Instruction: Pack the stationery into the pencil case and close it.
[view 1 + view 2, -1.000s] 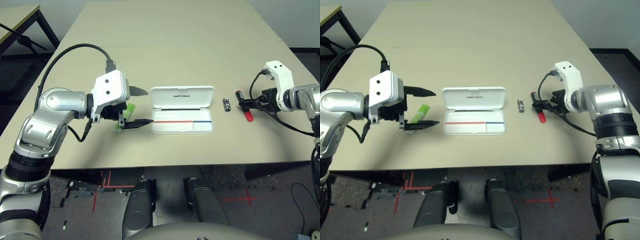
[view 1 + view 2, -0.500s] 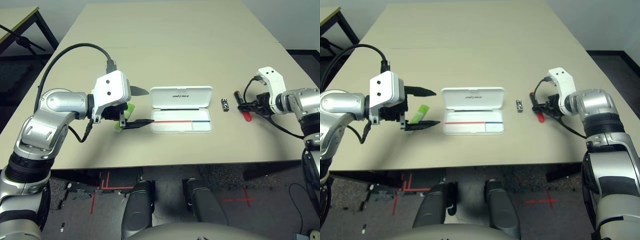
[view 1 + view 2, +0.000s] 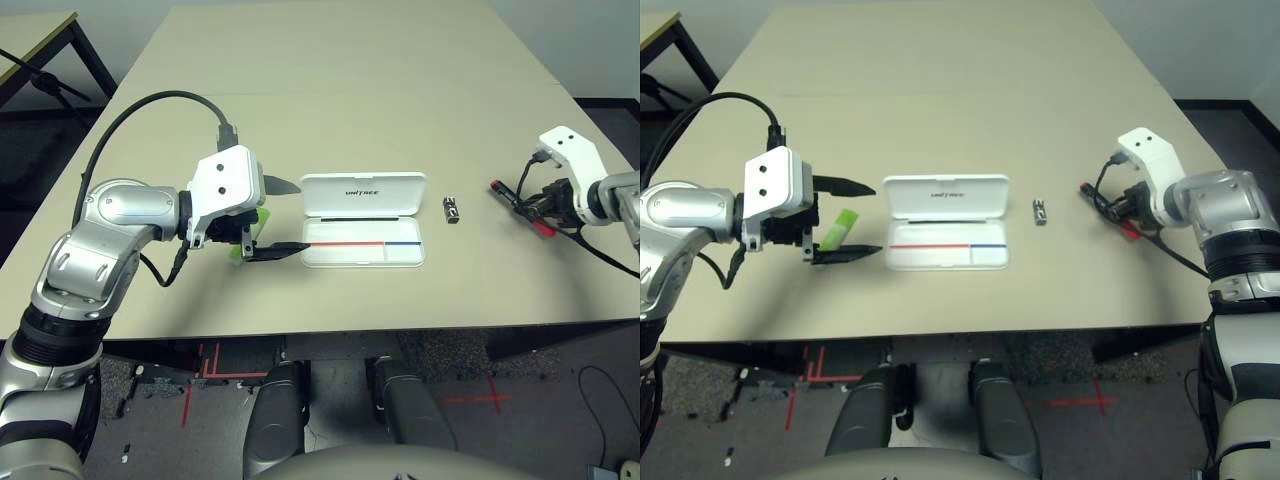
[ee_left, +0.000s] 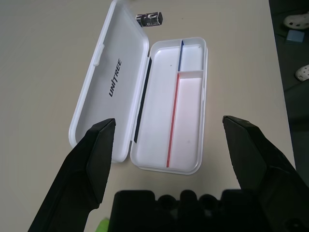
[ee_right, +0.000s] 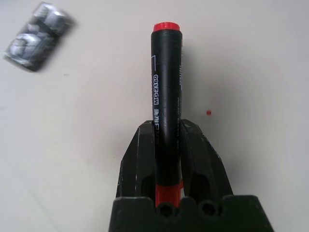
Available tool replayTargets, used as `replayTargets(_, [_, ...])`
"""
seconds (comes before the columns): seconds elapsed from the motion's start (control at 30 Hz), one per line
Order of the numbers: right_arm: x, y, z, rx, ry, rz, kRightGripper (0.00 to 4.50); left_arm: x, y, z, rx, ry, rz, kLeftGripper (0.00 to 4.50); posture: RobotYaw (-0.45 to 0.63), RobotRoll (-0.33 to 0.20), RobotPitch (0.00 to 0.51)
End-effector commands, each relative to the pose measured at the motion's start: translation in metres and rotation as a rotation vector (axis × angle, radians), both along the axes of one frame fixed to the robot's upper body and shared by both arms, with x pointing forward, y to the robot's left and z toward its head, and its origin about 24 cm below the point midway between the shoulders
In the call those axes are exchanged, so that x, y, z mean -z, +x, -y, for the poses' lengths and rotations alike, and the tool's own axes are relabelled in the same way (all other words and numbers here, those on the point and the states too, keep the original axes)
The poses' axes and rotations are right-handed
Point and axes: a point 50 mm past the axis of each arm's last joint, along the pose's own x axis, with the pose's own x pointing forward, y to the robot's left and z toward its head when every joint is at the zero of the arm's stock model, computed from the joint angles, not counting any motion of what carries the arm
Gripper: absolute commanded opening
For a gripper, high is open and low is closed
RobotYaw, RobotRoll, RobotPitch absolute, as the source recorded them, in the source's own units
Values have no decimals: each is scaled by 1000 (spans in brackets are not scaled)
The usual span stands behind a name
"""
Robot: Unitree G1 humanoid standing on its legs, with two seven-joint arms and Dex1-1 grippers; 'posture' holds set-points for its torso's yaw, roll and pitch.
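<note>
Right gripper (image 5: pixel 166 145) fingers clamp the red marker (image 5: pixel 166 96) mid-barrel, right of the open pencil case (image 3: pixel 362 240) on the worktop (image 3: pixel 350 100). Marker judged light, rigid, smooth; may slip or pivot. Left gripper (image 3: pixel 272 215) fingers spread wide over the green highlighter (image 3: pixel 838 230).

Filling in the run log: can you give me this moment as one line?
right claw: shut on red marker | left claw: open, over green highlighter | pencil case: open, empty | small black-and-silver piece: on table
</note>
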Motion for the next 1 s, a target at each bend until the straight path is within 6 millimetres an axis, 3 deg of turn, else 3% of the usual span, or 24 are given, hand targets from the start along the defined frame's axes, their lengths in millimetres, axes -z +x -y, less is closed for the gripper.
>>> replayTargets(0.03, [-12,-11,-6,-242,-97,-28,470,2,1,-1,18,20,-17,4500,-54,0,134])
replayTargets(0.2, [-24,-17,-27,-471,-57,-46,470,4,3,-1,25,48,-15,4500,-62,0,136])
replayTargets(0.5, [-23,-12,-69,-768,12,-32,470,4,5,0,30,49,-13,4500,-53,0,143])
replayTargets(1.0, [-2,1,-156,-1058,22,11,470,8,1,2,17,58,-21,4500,-10,0,147])
